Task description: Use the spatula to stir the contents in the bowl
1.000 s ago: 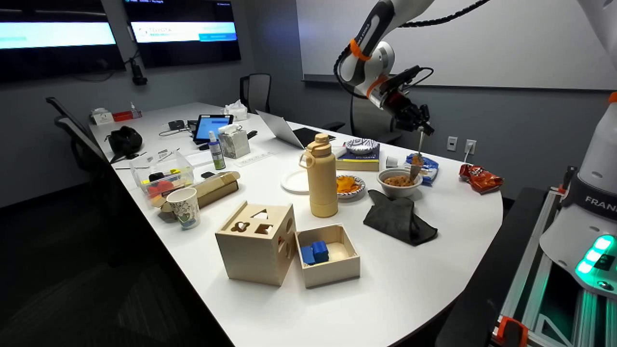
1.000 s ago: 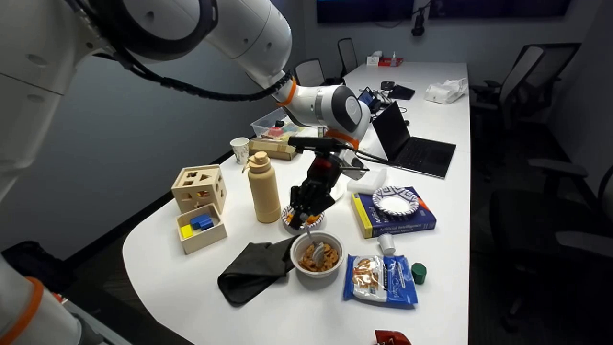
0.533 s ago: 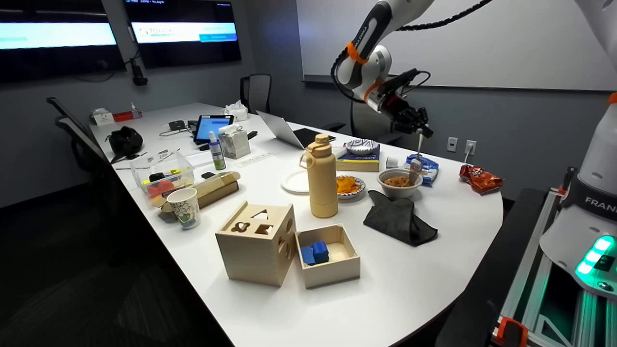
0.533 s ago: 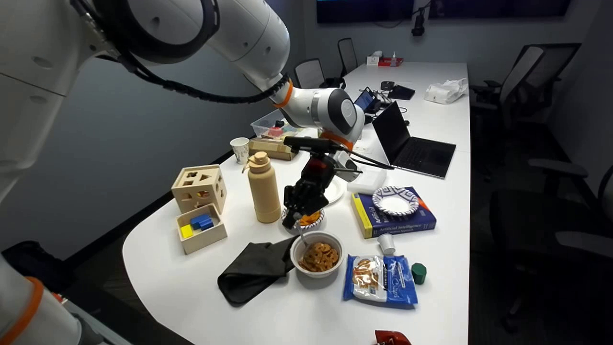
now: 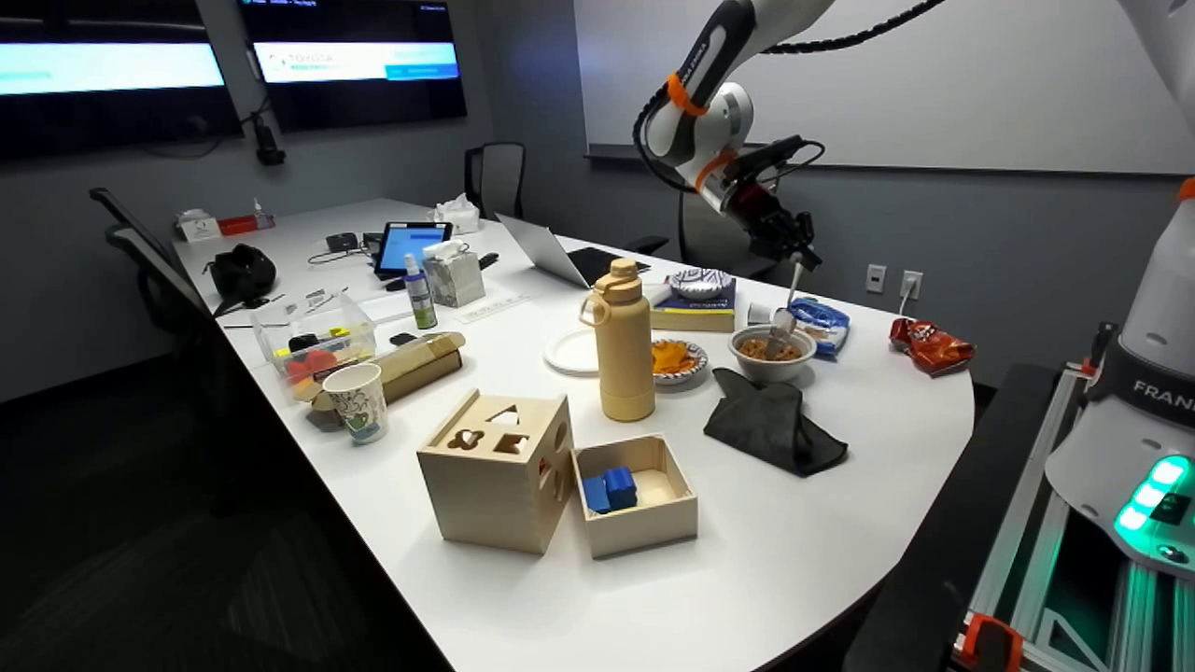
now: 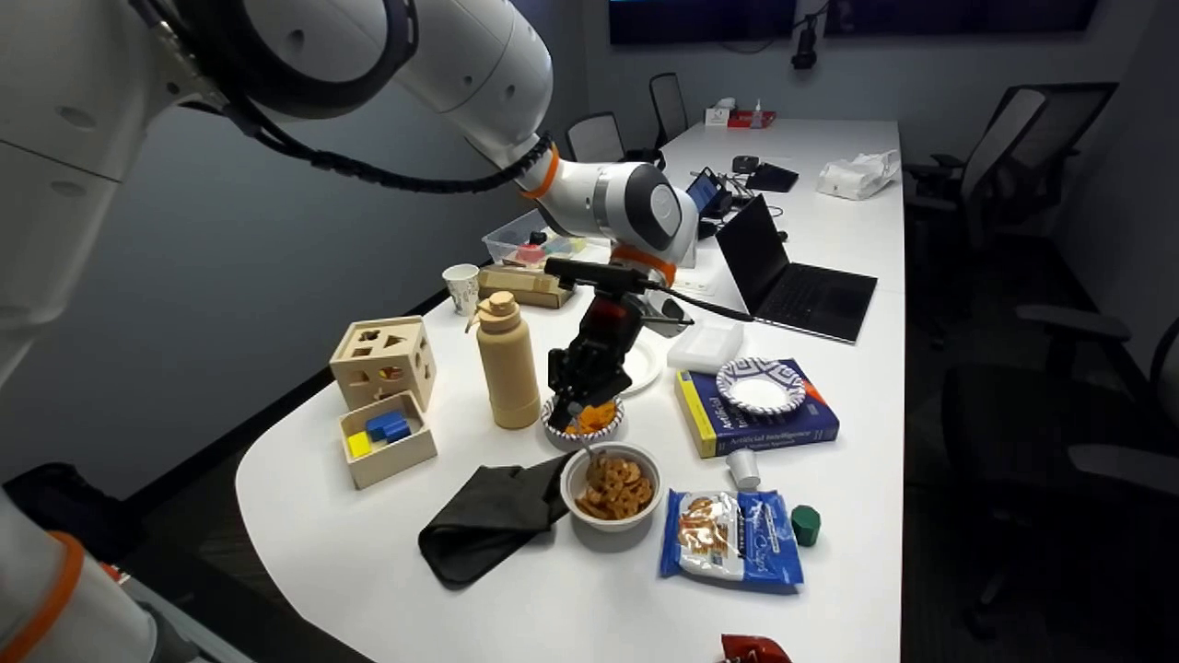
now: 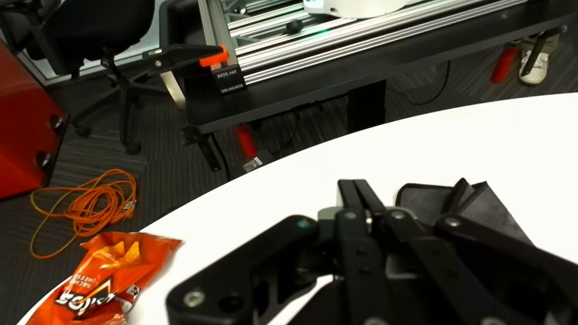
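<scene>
My gripper (image 5: 805,256) is shut on the spatula's upper end, tilted above the bowl; it also shows in an exterior view (image 6: 568,412). The spatula has a slim pale handle (image 5: 795,278) and a wider, clear-looking head (image 5: 781,324). Its lower end is inside the bowl (image 5: 767,371), among the brown snack pieces (image 6: 619,490), near the rim on the side toward the orange dish (image 6: 612,421). The tip is hidden by the pieces. In the wrist view the gripper's fingers (image 7: 348,192) are nearly together; bowl and spatula cannot be made out there.
A black cloth (image 6: 497,516) lies against the bowl's side. A blue snack bag (image 6: 732,539), a small white cup (image 6: 743,468) and a book with a paper bowl (image 6: 760,405) stand nearby. A tall yellow bottle (image 5: 625,345) stands past the orange dish. A red bag (image 7: 104,280) lies near the table edge.
My gripper has moved away from the robot's base. The spatula's head has swept from the middle of the bowl to the rim near the orange dish. The snack pieces have shifted.
</scene>
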Controlling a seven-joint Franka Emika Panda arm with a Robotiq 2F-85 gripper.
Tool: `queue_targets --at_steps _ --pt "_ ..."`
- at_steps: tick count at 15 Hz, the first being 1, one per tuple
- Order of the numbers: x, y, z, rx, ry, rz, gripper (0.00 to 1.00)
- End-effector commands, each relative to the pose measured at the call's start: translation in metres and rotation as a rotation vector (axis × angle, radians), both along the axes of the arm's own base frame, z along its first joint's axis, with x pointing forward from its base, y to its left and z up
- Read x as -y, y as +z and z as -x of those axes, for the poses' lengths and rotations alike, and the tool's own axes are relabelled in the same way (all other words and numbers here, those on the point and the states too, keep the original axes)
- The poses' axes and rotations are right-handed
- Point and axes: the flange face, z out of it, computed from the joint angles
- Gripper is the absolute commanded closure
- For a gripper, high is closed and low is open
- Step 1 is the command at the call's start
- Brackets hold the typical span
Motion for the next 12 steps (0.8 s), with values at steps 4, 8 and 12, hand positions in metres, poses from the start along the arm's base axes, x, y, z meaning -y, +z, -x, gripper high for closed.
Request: queue_targets --at_steps 4,8,12 --pt "0.009 0.016 -0.008 0.093 -0.007 0.080 0.99" --pt "0.010 0.011 -0.002 0.017 0.011 0.113 0.99" --pt "0.002 0.002 0.002 -0.066 0.059 0.097 0.99"
